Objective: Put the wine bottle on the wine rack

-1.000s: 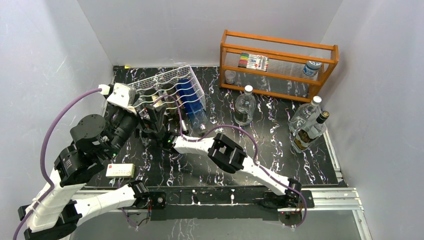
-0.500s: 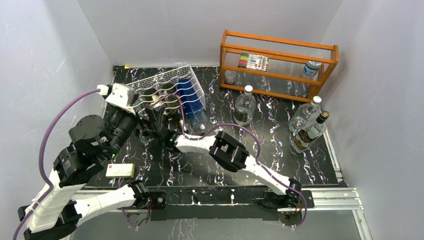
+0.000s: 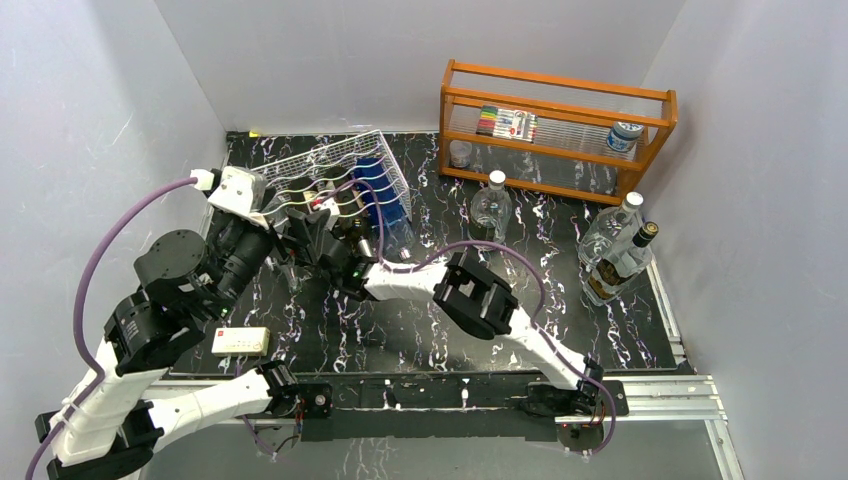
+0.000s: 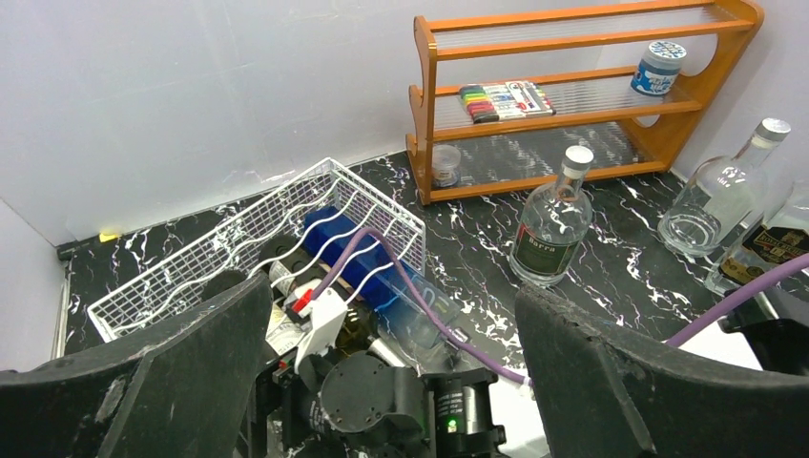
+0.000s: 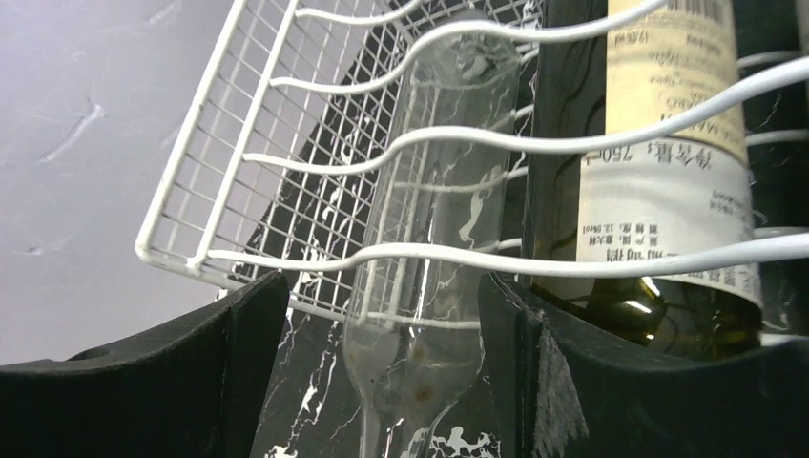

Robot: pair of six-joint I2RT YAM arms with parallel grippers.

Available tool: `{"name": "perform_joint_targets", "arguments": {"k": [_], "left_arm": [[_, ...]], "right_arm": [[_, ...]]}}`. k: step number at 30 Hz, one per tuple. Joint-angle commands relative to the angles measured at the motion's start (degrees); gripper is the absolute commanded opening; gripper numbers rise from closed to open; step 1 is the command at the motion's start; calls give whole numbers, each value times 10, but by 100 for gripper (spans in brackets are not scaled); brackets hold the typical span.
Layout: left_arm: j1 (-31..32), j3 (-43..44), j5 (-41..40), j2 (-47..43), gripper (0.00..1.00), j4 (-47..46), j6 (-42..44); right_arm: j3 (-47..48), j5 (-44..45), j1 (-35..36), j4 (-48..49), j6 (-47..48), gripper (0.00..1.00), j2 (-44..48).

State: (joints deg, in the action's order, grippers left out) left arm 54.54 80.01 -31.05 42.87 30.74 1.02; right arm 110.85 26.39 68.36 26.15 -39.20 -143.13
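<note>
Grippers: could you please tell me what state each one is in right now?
Left gripper: open, holding nothing.
Right gripper: open, jaws loosely around the clear bottle in the wine rack.

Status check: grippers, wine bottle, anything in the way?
Left gripper open, hovering short of the wine rack. Right gripper open at the rack. Dark wine bottle lying in a cradle, clear bottle beside it.

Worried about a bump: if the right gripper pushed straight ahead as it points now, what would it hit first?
Probably the clear glass bottle lying in the wine rack, centred between the right gripper's open fingers; depth unclear.
</note>
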Motion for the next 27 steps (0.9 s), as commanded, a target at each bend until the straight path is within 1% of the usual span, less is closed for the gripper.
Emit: {"name": "perform_joint_targets", "arguments": {"k": [1, 5, 9, 13, 16, 19, 21, 24, 25, 27], "left_arm": [[-1, 29, 0, -7, 98, -1, 1], [-1, 37, 9, -8, 98, -1, -1], [0, 33, 14, -11, 98, -6, -4], [0, 11, 18, -21, 98, -21, -8], [0, -11, 18, -30, 98, -29, -15], [0, -41, 17, -38, 98, -38, -19], [0, -64, 15, -42, 98, -40, -29], [0, -99, 18, -49, 98, -42, -48], [0, -115, 16, -53, 98, -47, -57], [0, -156, 17, -64, 98, -67, -70]], "right_arm": [[-38, 0, -6, 66, -3, 83, 76], [-97, -7, -6, 88, 8, 83, 127], [-198, -4, -9, 99, 22, 82, 205], [-308, -12, -24, 66, 13, 81, 303], [-388, -16, -34, 24, 28, 81, 380], [-435, -14, -49, -57, 43, 81, 469], [-441, -19, -64, -145, 55, 81, 511], [-450, -3, -95, -271, 74, 82, 573], [-455, -1, -109, -322, 82, 82, 594], [-456, 6, -138, -394, 90, 81, 644]]}}
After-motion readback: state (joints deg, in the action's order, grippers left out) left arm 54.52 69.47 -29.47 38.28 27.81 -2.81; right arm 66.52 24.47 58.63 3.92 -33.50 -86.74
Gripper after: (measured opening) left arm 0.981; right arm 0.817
